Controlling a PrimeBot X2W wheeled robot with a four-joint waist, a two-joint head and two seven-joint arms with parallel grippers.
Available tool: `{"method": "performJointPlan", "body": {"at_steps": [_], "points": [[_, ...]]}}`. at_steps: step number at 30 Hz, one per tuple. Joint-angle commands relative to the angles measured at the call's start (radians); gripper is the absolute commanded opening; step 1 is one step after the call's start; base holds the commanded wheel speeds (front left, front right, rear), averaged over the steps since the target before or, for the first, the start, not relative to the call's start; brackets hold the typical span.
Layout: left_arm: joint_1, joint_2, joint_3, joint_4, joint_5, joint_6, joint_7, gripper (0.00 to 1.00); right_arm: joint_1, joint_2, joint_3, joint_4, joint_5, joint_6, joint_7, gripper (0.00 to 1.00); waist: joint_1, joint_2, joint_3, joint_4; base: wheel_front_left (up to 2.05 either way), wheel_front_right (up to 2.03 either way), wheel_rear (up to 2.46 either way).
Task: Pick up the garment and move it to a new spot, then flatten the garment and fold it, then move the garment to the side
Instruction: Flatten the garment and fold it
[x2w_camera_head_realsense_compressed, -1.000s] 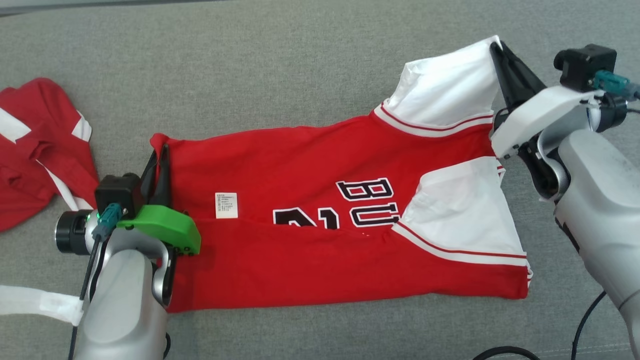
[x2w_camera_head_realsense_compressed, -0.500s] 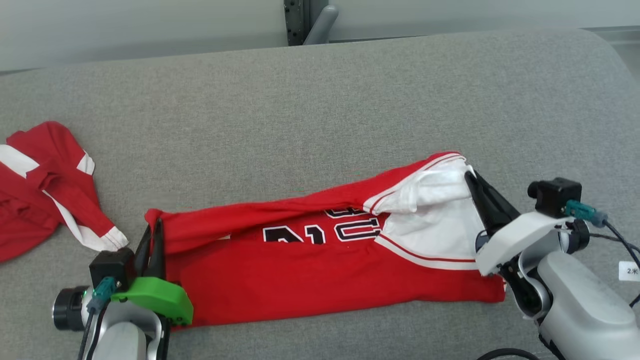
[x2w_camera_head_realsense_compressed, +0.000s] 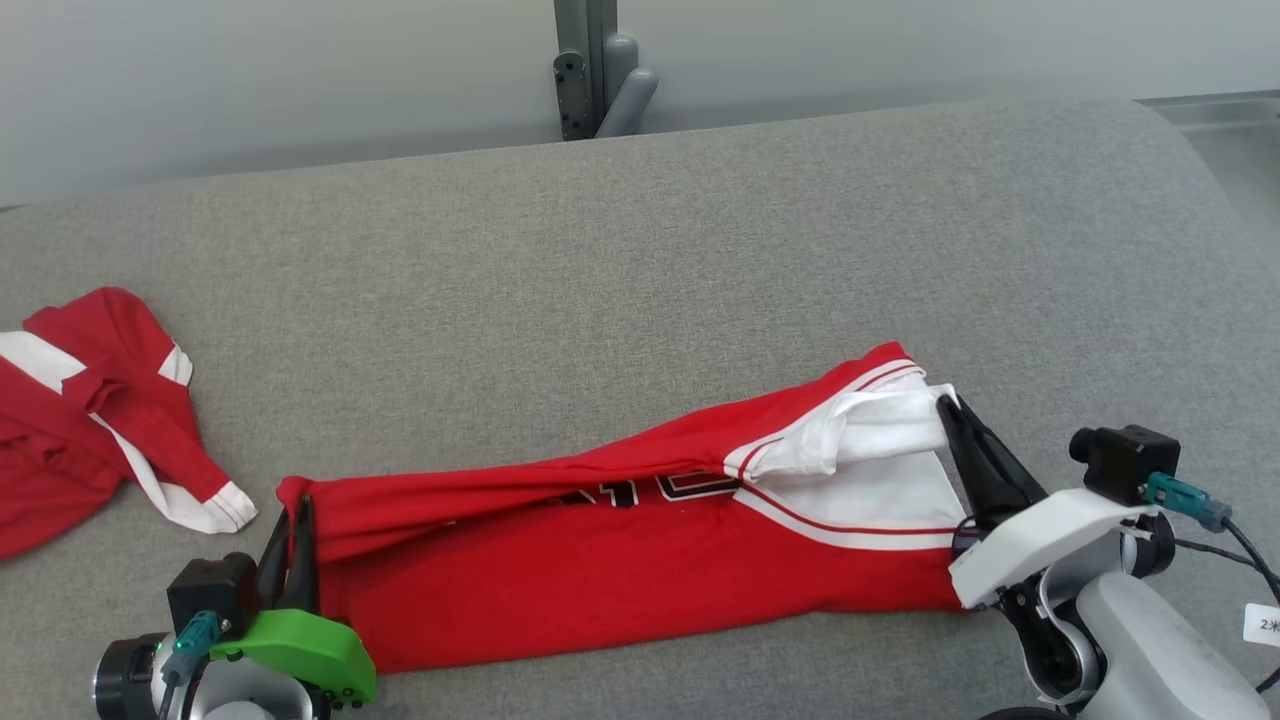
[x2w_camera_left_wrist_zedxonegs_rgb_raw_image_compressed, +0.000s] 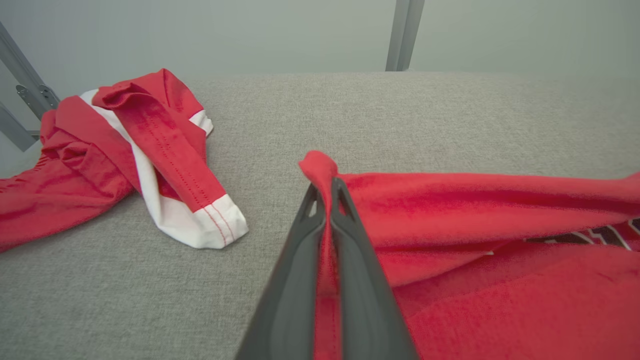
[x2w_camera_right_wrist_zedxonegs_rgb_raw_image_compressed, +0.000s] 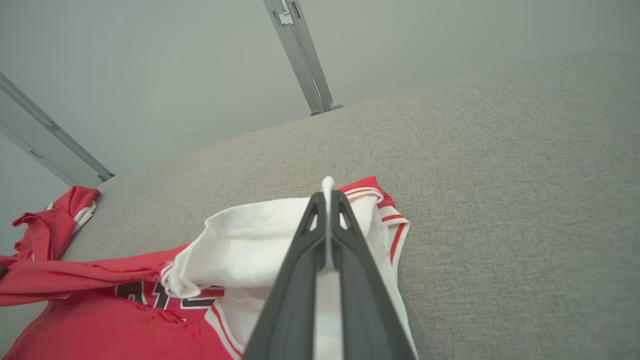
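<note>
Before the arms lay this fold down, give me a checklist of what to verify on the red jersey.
1. Left end effector shut on the jersey at its red corner: ok.
2. Right end effector shut on the white sleeve: ok.
3. Folded layer smooth: not ok, it is bunched along the middle.
4. Grey surface beyond the jersey bare: ok.
5. Other red garment apart from the jersey: ok.
6. Lower layer's far edge lined up: cannot tell, hidden.
</note>
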Motion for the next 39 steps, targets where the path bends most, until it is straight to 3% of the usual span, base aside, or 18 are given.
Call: {"method": "performJointPlan", "body": {"at_steps": [1,18,19,20,21,22,23,32,39], "points": [[0.016,0.0,0.007,-0.005,0.003,-0.004,0.0,0.0,0.02,0.002,-0.006,-0.006,-0.01,-0.002,-0.002,0.0,0.0001,0.0,-0.007,-0.006,0.0,0.0,0.0],[0.092,-0.013,0.018,-0.018,0.021,-0.005,0.0,0.0,0.095,0.034,0.008,0.056,-0.043,-0.002,-0.002,0.0,0.0001,0.0,-0.003,-0.009,0.0,0.0,0.0],[0.103,-0.013,0.019,-0.02,0.017,-0.003,0.0,0.03,0.098,0.034,0.004,0.063,-0.048,-0.002,-0.002,0.0,0.0001,0.0,-0.006,-0.007,0.0,0.0,0.0],[0.112,-0.014,0.02,-0.021,0.012,-0.002,0.0,0.23,0.1,0.034,0.0,0.07,-0.051,-0.002,-0.002,0.0,0.0001,0.0,-0.008,-0.005,0.0,0.0,0.0],[0.119,-0.015,0.021,-0.028,0.011,0.0,0.0,0.42,0.101,0.037,-0.005,0.076,-0.053,-0.002,-0.002,0.04,0.0001,0.0,-0.01,-0.004,0.0,0.0,0.0],[0.128,-0.017,0.018,-0.03,0.012,0.003,0.0,0.89,0.103,0.039,-0.013,0.082,-0.055,-0.002,-0.002,0.37,0.0001,0.0,-0.013,-0.002,0.0,0.0,0.0],[0.137,-0.017,0.019,-0.027,0.008,0.008,0.0,1.0,0.107,0.039,-0.025,0.085,-0.063,-0.002,-0.002,0.97,0.0001,0.0,-0.016,-0.002,0.0,0.0,0.0],[0.21,-0.019,0.071,-0.142,-0.042,0.101,0.0,1.0,0.147,0.073,-0.137,0.057,-0.132,-0.002,-0.002,1.0,0.0001,0.0,-0.042,-0.001,0.0,0.0,0.0],[0.234,-0.019,0.027,-0.178,-0.058,0.123,0.0,1.0,0.146,0.085,-0.193,0.05,-0.205,-0.002,-0.002,1.0,0.0001,0.0,-0.043,0.021,0.0,0.0,0.0]]}}
